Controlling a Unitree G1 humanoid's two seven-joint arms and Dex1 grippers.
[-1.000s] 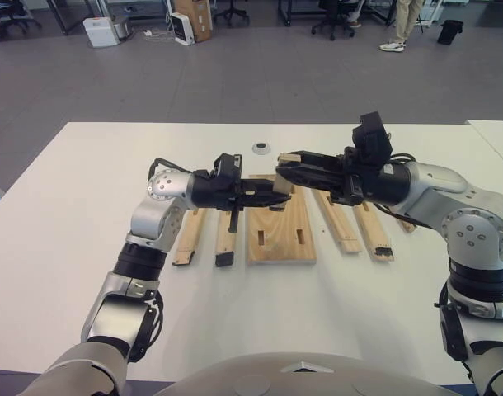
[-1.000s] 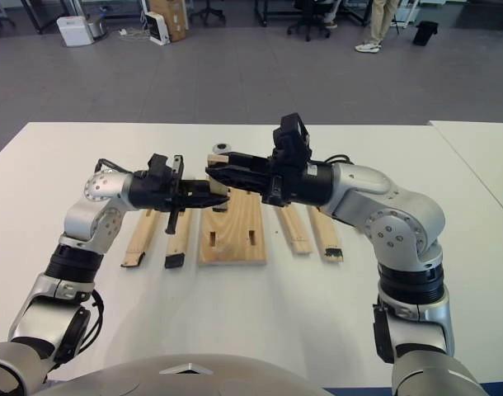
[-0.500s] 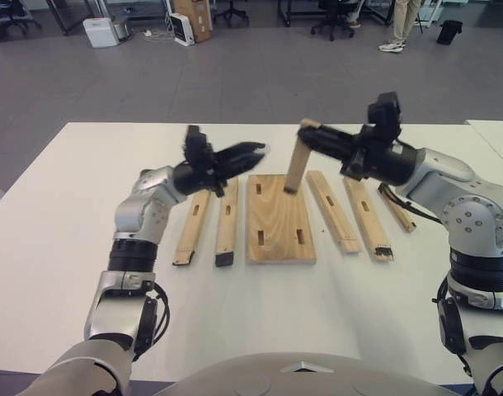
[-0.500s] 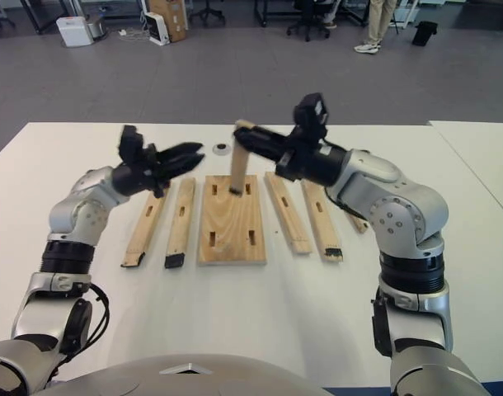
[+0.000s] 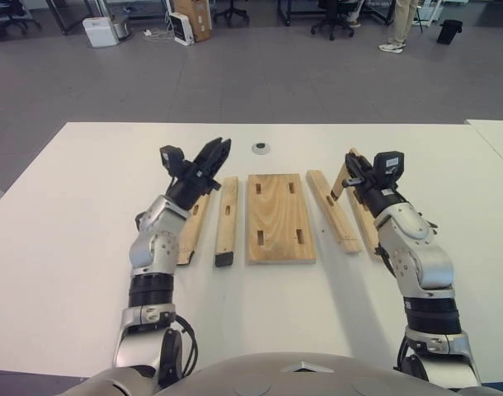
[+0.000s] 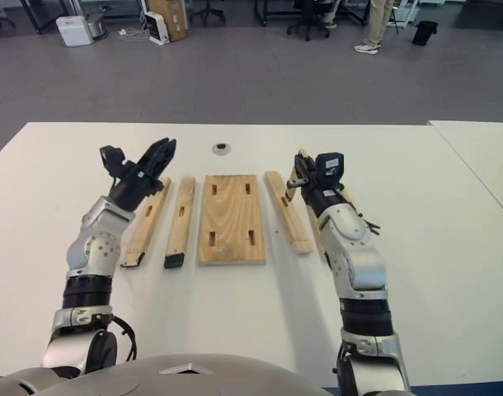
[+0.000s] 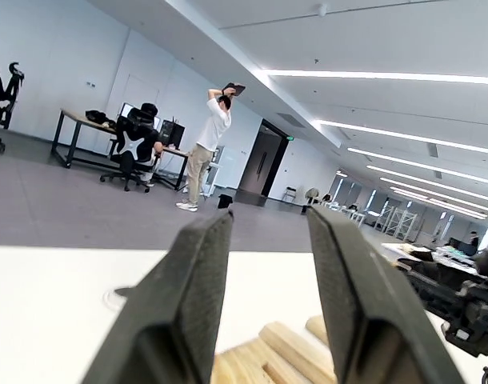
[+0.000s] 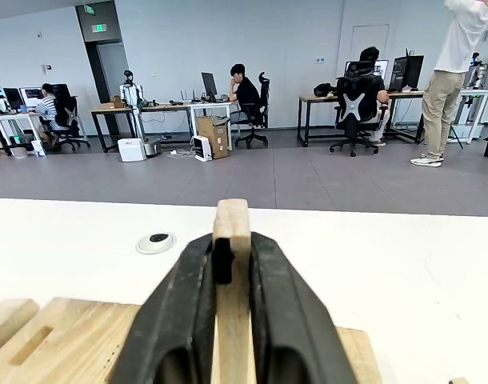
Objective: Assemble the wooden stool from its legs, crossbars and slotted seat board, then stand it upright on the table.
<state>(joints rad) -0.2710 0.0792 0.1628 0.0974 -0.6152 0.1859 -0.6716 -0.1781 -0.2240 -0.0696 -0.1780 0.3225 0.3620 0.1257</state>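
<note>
Both arms have pulled back to their own sides since half a second ago. The right gripper [image 5: 356,175] has carried the short pale wooden crossbar [image 5: 342,175] away from above the flat, slotted wooden seat board [image 5: 278,216], where it had been held in the air.

That gripper's fingers [image 8: 184,308] are clamped tight on the short pale wooden crossbar. From where I stand it hangs tilted above the two long pale wooden legs on the right [image 5: 334,210], with its top end leaning away from the robot.

The board lies flat in the middle of the white table [image 5: 70,247], long axis running away from the robot, just to the left of the held piece. Its far right slot [image 5: 290,188] is the closest one, so I'd say the right arm is best placed to seat the piece.

The left gripper [image 5: 210,155] points up and away above the two left legs [image 5: 227,219]. Its fingers [image 7: 188,304] are partly open and hold nothing.
</note>
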